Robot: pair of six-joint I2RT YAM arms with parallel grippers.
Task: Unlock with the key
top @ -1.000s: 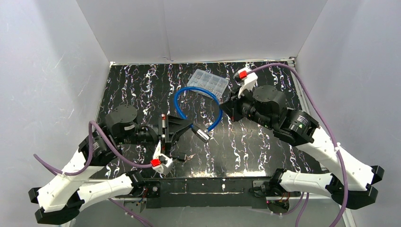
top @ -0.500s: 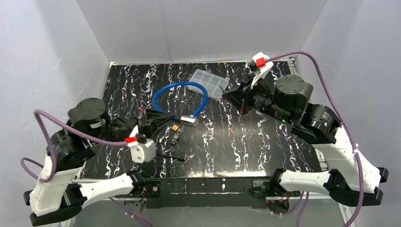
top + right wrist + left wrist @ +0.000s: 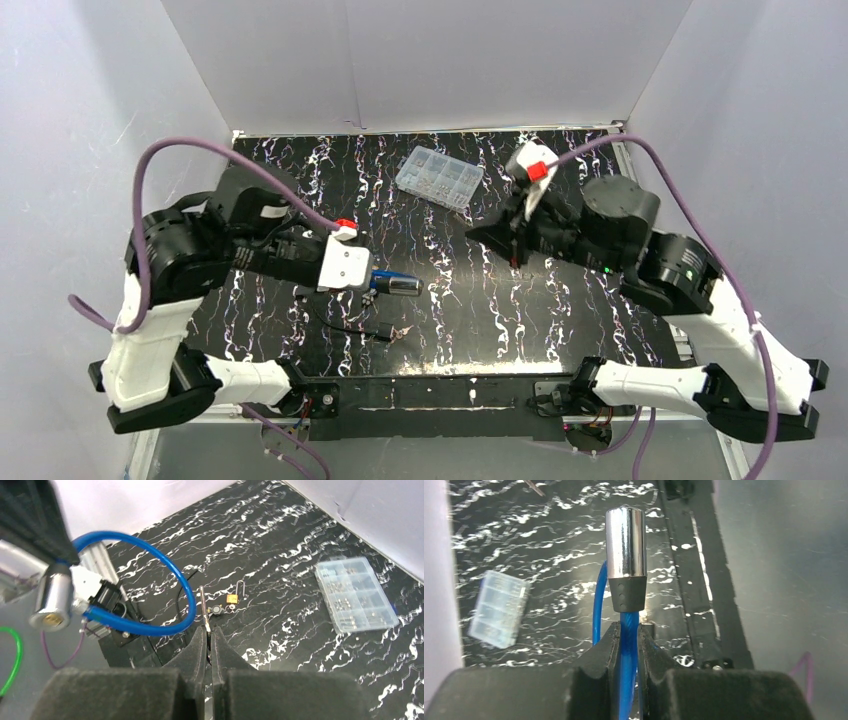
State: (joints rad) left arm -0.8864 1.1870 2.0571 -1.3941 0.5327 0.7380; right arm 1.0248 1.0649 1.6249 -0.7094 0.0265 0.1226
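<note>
Looking at it, the lock's blue cable [image 3: 170,570] is pinched by the left gripper [image 3: 628,635] just under the chrome cylinder [image 3: 625,542], held up off the table [image 3: 560,300], while the key [image 3: 204,607] is clamped in the right gripper [image 3: 208,635], tip beside the loop, clear of the cylinder.

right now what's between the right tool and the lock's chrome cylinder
Nothing solid in the top view: only bare black tabletop separates the right tool from the chrome cylinder. In the right wrist view the blue cable loops across that gap.
</note>
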